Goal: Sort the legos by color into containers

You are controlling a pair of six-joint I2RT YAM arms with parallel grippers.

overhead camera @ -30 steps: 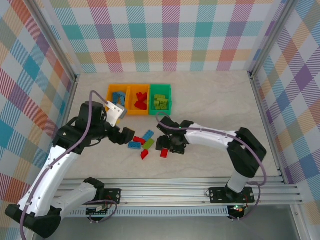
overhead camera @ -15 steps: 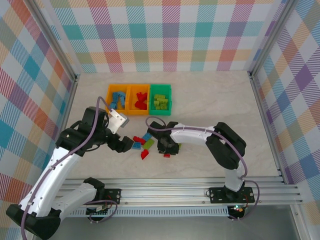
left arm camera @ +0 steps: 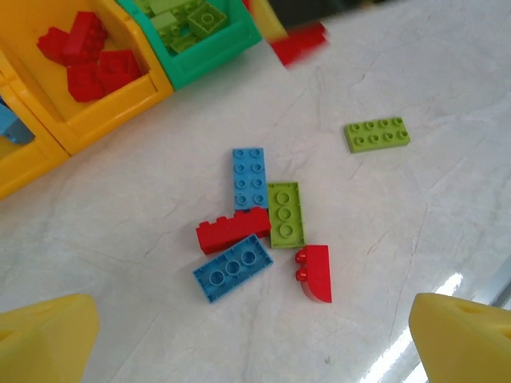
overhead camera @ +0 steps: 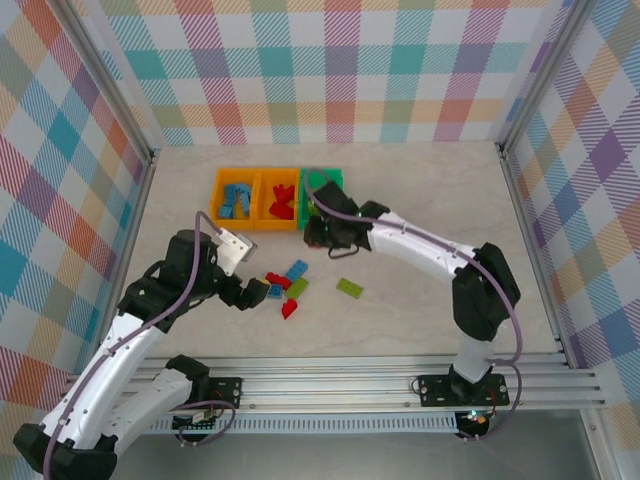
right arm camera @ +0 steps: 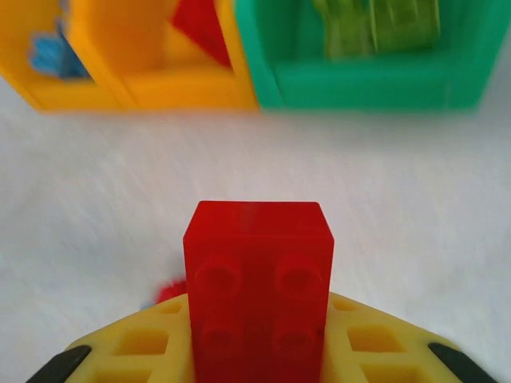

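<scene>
Red brick (right arm camera: 257, 287), pinched in right claw (overhead camera: 325, 230), hangs nr green bin (right arm camera: 375, 84); early drop = wrong colour. Left claw (left arm camera: 255, 339) spread wide.

From high at the near edge, one camera looks down on the table (overhead camera: 430, 220); of the close-in wrist cameras, the left faces the loose bricks, the right the green bin (left arm camera: 211, 57) (right arm camera: 367, 84).

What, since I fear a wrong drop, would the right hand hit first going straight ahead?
Probably the seam between the middle orange bin and green bin, its red brick leading; which wall, unclear.
</scene>
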